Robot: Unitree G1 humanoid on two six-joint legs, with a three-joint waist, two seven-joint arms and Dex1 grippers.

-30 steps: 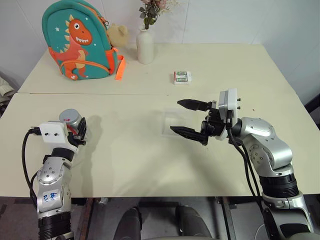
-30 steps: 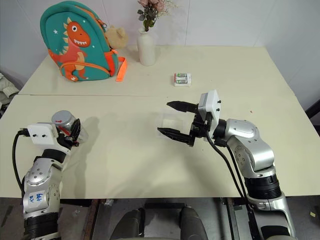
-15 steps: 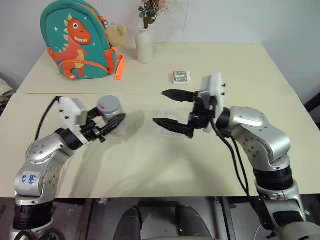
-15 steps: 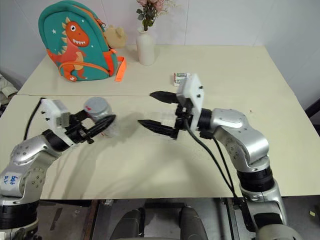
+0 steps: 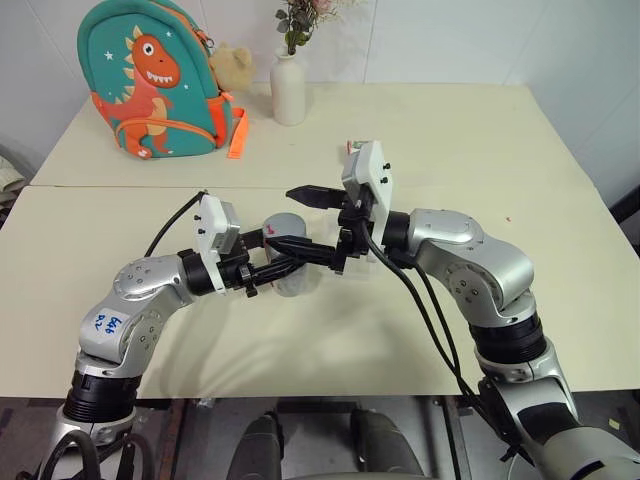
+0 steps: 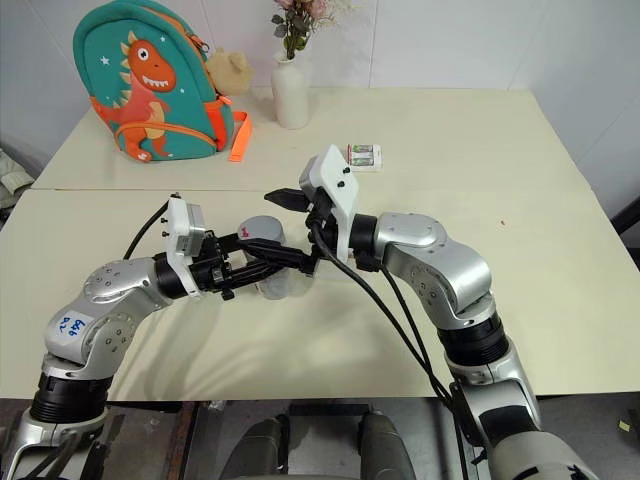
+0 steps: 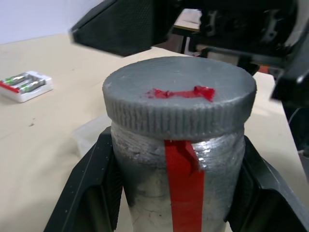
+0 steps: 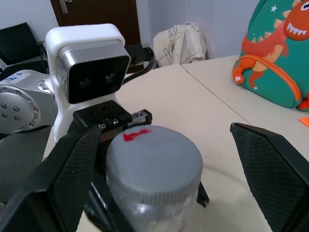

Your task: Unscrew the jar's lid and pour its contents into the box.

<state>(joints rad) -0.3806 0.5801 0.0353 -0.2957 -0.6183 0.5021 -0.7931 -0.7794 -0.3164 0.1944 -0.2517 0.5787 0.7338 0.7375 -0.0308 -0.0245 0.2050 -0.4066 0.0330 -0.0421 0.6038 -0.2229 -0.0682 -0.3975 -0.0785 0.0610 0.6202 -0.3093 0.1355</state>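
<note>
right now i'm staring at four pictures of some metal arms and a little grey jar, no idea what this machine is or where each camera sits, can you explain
It is a humanoid robot with two arms, each ending in a gripper of two black fingers. Two pictures come from cameras on its head, looking down over a cream table. The other two come from cameras on each wrist, looking along that gripper's fingers.

The left gripper is shut on a small jar with a grey lid marked in red. The right gripper is open, its fingers on either side of the lid without closing on it.

At the back of the table stand a dinosaur backpack, a white vase and a small white-and-green packet.
</note>
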